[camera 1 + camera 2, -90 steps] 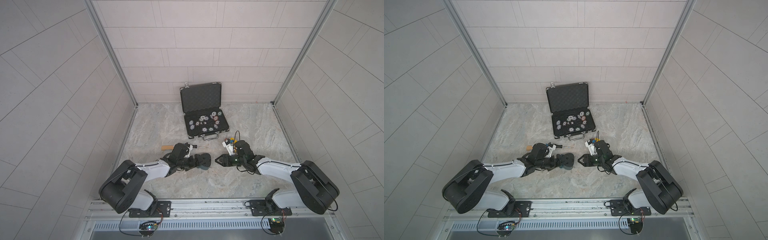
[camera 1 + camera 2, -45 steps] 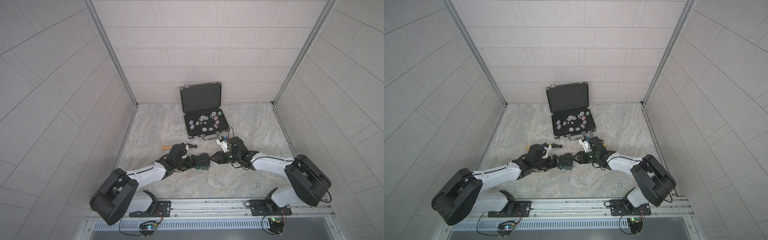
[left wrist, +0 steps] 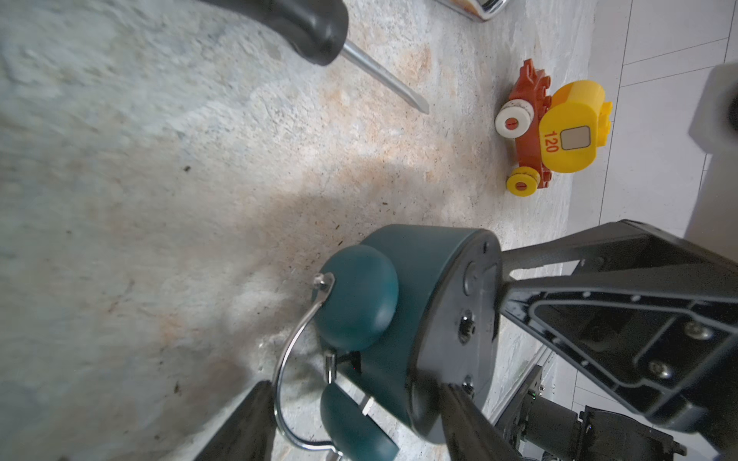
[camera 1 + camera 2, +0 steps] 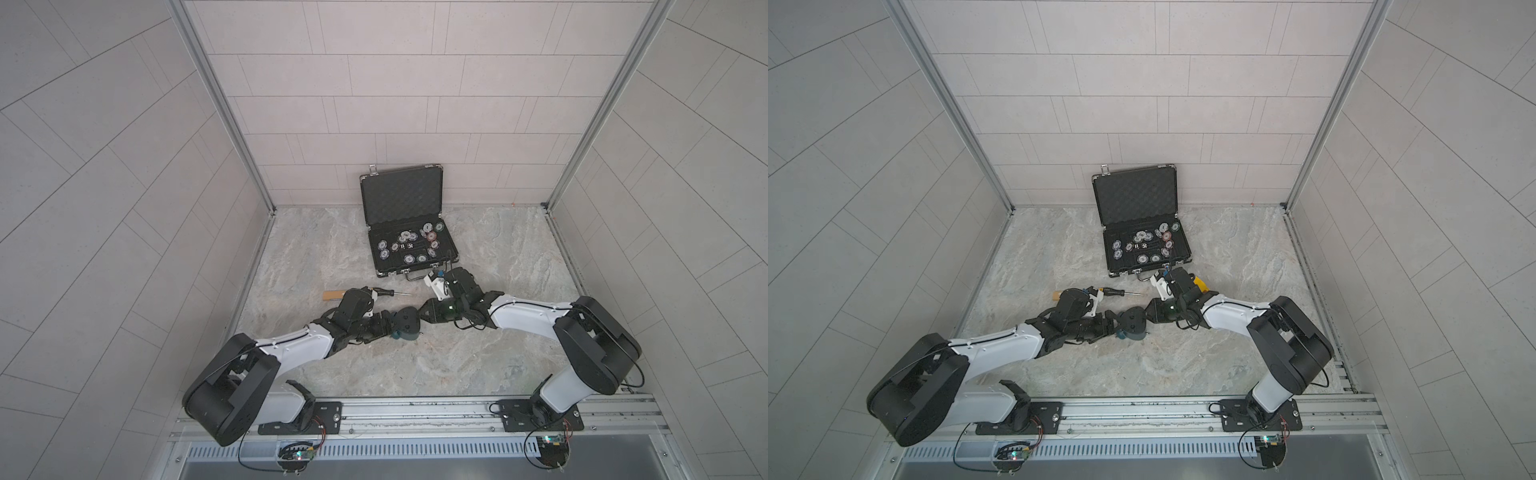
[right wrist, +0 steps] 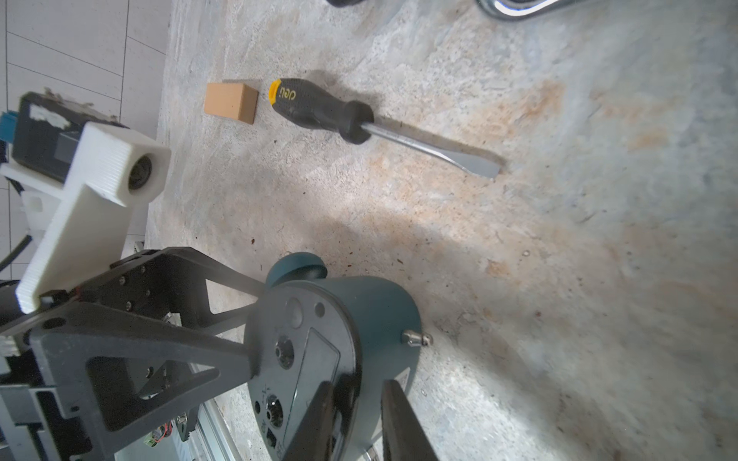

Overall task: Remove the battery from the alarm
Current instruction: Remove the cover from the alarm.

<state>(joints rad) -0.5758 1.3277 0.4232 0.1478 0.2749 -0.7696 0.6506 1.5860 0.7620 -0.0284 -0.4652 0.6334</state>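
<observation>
Left wrist view: left gripper [image 3: 353, 385] fingers [image 3: 459, 415] spread fairly wide, holding the alarm [image 3: 419, 259] at its bell end, one finger on the dark back.
Right wrist view: right gripper [image 5: 357, 385] fingers [image 5: 315, 419] narrow, tips at the rim of the alarm's back; whether they grip anything cannot be told.
Alarm: tilted, back turned upward, on the stone tabletop [image 4: 478, 353] in front of the open poker-chip case [image 4: 401, 195], apart from it.
Screwdriver [image 5: 319, 105]: flat on the tabletop, near the case's front; wooden block [image 5: 231, 101] just beside its handle end.
Toy vehicle [image 3: 555, 131]: red and yellow, near the case's front corner.
</observation>
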